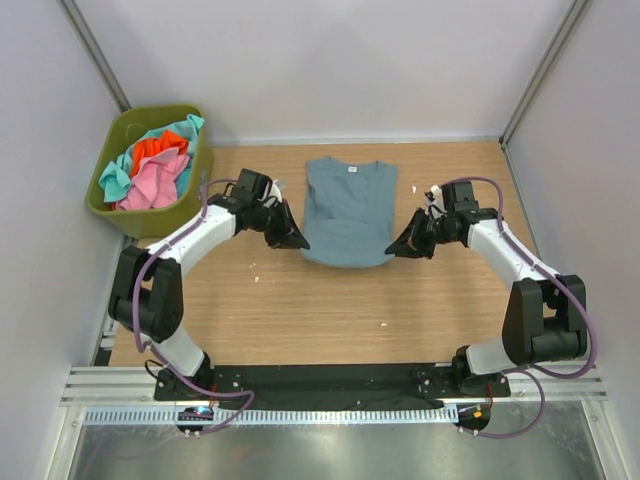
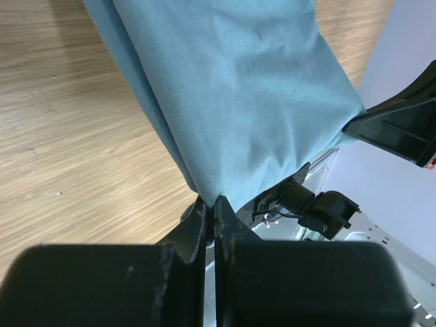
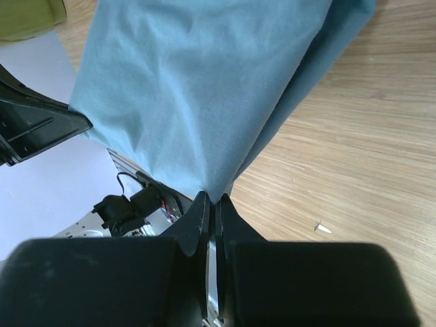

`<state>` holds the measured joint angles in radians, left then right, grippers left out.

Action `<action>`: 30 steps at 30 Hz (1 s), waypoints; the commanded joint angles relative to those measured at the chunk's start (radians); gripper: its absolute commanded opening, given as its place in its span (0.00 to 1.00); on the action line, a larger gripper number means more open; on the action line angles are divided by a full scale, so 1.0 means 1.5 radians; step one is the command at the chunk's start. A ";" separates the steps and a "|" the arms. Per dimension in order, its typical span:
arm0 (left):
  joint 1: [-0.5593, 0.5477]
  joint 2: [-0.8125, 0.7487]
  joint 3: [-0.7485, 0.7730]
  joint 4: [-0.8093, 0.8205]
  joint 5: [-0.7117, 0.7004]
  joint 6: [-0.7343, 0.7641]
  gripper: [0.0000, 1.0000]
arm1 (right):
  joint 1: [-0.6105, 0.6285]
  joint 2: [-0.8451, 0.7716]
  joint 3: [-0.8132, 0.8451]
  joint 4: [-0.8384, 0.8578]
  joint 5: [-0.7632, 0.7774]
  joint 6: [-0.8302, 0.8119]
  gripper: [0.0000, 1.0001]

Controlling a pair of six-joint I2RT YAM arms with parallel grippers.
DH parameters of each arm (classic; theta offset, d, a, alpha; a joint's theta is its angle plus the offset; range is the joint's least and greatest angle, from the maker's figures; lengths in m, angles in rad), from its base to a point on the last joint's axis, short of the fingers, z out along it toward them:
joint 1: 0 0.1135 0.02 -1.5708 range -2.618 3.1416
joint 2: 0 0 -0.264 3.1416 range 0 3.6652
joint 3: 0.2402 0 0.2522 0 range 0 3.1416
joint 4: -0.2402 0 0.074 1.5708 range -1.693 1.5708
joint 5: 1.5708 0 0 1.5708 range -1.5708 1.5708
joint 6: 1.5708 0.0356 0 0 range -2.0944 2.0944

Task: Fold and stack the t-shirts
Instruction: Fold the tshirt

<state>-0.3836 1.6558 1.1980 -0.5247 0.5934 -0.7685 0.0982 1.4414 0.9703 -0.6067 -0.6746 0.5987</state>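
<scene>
**At the middle of the table, both grippers pinched on the blue shirt's near corners**

On the wooden table (image 1: 300, 310), the slate-blue t-shirt (image 1: 347, 212) lay spread between the two arms, its collar toward the far edge and its hem toward the arm bases. Its long sides looked turned in, so the body showed as a narrow, nearly straight-sided panel. Along one side the left wrist view showed a doubled layer of cloth.

The left gripper (image 1: 297, 240) was at the shirt's near left corner. In its own camera the fingers were pressed together with no gap to speak of, and a tip of blue cloth ran down into the seam between them, so it was closed on the shirt. The right gripper (image 1: 398, 247) was at the near right corner in the same state: its fingers met, with the cloth's corner caught between them.

Both wrist cameras showed the near hem pulled taut from one gripper to the other. The fabric fanned out and away from each pinch, and the opposite gripper showed as a dark shape at the far corner. Under the hem the black base hardware and the metal rail were visible, so that edge was off the wood.

At the far left corner stood the olive-green bin (image 1: 150, 113), well apart from the blue shirt. It held the pink t-shirt (image 1: 150, 185), the orange-red t-shirt (image 1: 160, 148) and the turquoise t-shirt (image 1: 112, 180), bundled loosely together. A few small white specks (image 1: 384, 324) lay on the bare wood nearer the bases.
</scene>
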 commanded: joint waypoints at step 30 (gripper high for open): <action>0.085 0.476 0.675 -0.002 -0.162 0.250 0.98 | -0.053 0.396 0.428 0.216 0.013 -0.001 0.65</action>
<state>-0.2771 2.4241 2.2261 -0.4839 0.3492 -0.4320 0.0120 2.0949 1.6371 -0.3279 -0.6243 0.6033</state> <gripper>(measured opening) 0.977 0.647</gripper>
